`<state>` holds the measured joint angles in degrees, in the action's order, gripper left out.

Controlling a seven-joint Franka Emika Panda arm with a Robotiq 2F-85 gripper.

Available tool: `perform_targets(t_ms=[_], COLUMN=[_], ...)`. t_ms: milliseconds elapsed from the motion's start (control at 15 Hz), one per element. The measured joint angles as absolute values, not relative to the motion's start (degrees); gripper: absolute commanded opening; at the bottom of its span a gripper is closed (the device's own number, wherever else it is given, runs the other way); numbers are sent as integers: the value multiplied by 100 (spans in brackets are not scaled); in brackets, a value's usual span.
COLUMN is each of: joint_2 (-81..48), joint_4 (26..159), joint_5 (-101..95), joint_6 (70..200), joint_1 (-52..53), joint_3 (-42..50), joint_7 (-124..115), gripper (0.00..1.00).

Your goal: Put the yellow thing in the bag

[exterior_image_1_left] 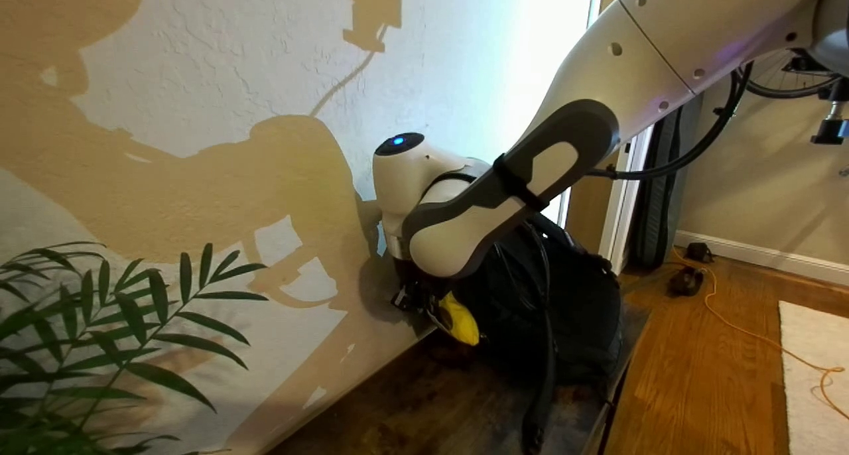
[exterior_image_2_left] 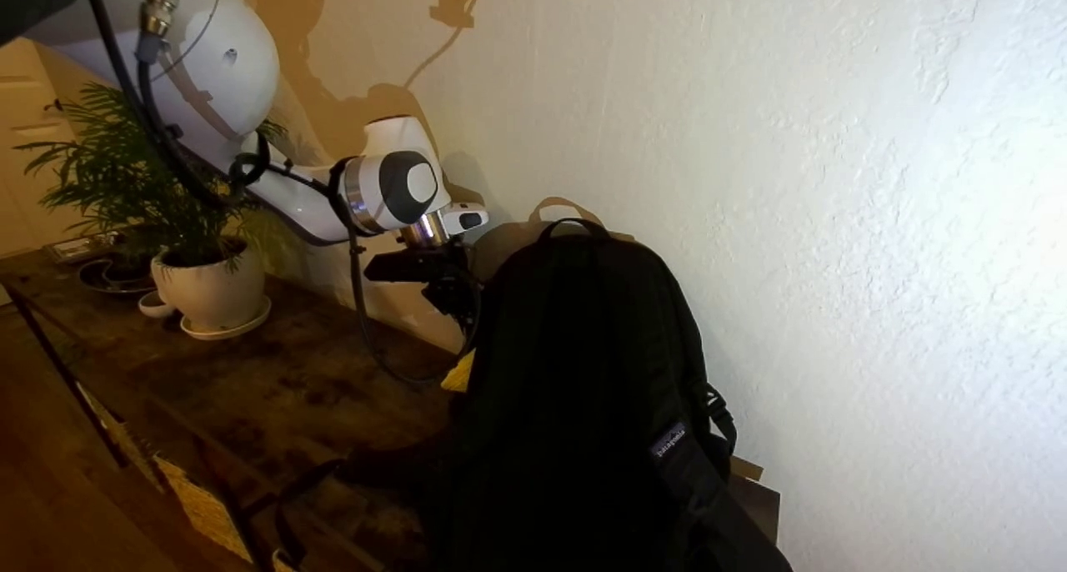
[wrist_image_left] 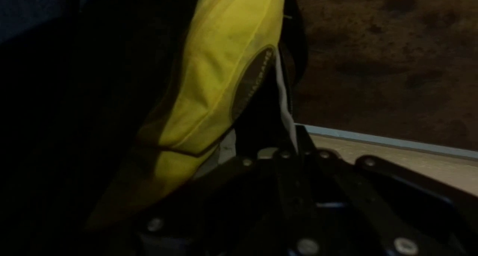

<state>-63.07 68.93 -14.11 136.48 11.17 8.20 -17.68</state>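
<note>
The yellow thing point(wrist_image_left: 224, 65), a banana-shaped cloth pouch with a dark oval label, lies right beside my fingers in the wrist view. Its pale right edge runs down into the narrow line where the gripper point(wrist_image_left: 294, 138) is shut, so the jaws appear to pinch that thin edge. In an exterior view the yellow thing point(exterior_image_1_left: 462, 322) hangs at the fingertips, low near the wall and close against the bag point(exterior_image_1_left: 574, 302). Most of the yellow thing point(exterior_image_2_left: 458, 373) is hidden behind the bag point(exterior_image_2_left: 575, 330) in an exterior view. The bag is a black backpack standing upright; its opening cannot be made out.
A textured wall point(exterior_image_1_left: 371, 369) rises directly beside the gripper and bag. They are above a dark wooden table point(exterior_image_2_left: 258, 363). A leafy plant in a white pot point(exterior_image_2_left: 212, 293) stands farther along it. A loose black strap point(exterior_image_1_left: 547, 355) dangles in front of the bag.
</note>
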Motion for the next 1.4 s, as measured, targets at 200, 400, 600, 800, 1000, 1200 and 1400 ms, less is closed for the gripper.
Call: perform_targets(t_ms=[200, 400, 600, 800, 1000, 1200, 1400], joint_2=[-6126, -5749, -5265, -4898, -4739, -4715, -4714], joint_4=[6978, 7226, 7514, 7833, 8181, 8499, 8865], joint_5=[-1411, -1419, -1422, -1381, -1167, -1118, -1246], joint_6=[13627, 13610, 13523, 13331, 13238, 13424, 13976], joint_1=[1143, 1188, 1225, 1211, 1174, 1202, 1334], joint_3=[770, 773, 770, 660, 446, 369, 511], joint_7=[-1707, -1675, -1608, -1554, -1540, -1583, -1831], gripper=[5, 5, 5, 32, 47, 67, 86])
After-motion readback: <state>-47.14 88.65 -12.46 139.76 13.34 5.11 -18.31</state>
